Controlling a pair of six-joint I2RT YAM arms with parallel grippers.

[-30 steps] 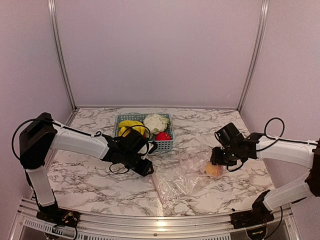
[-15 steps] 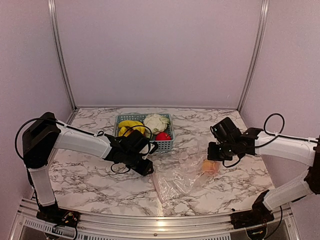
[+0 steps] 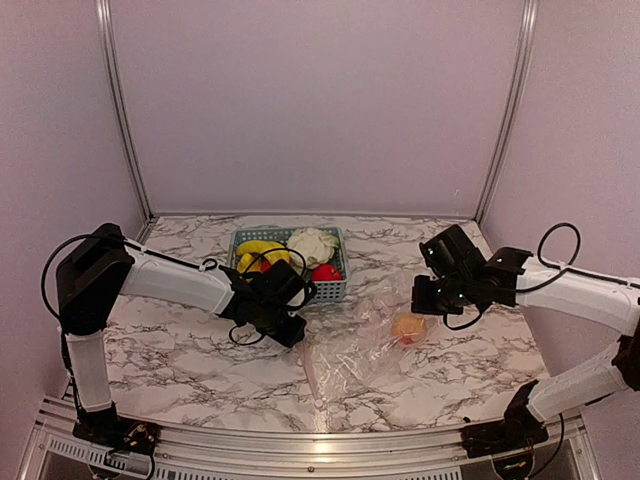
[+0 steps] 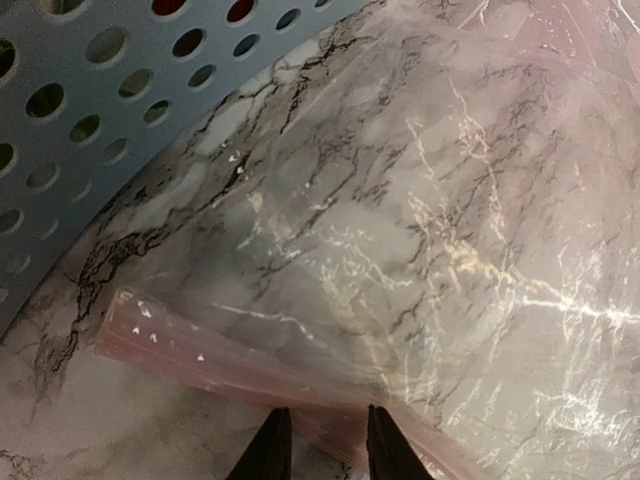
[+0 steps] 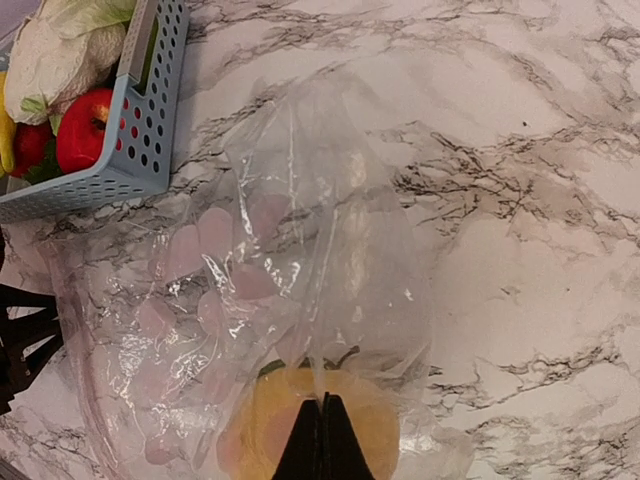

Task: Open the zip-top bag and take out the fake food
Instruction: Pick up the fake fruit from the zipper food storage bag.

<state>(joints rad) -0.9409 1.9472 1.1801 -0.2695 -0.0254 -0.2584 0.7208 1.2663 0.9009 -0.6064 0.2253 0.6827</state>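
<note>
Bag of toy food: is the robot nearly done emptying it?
Nearly, it seems. Looks done: bananas, cauliflower and apple lie in the blue basket. In hand: the right pincer pinches the zip-top bag over one orange fruit inside it; the left pincer sits at the zipper strip. Left: getting that fruit out.

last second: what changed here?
The right gripper shut on the bag just above the orange and pulled that end up and away from the near edge. The orange slid a little to the left inside the bag. The left gripper narrowed its jaws at the zipper strip; whether it grips is unclear. The basket and its contents stayed put.
</note>
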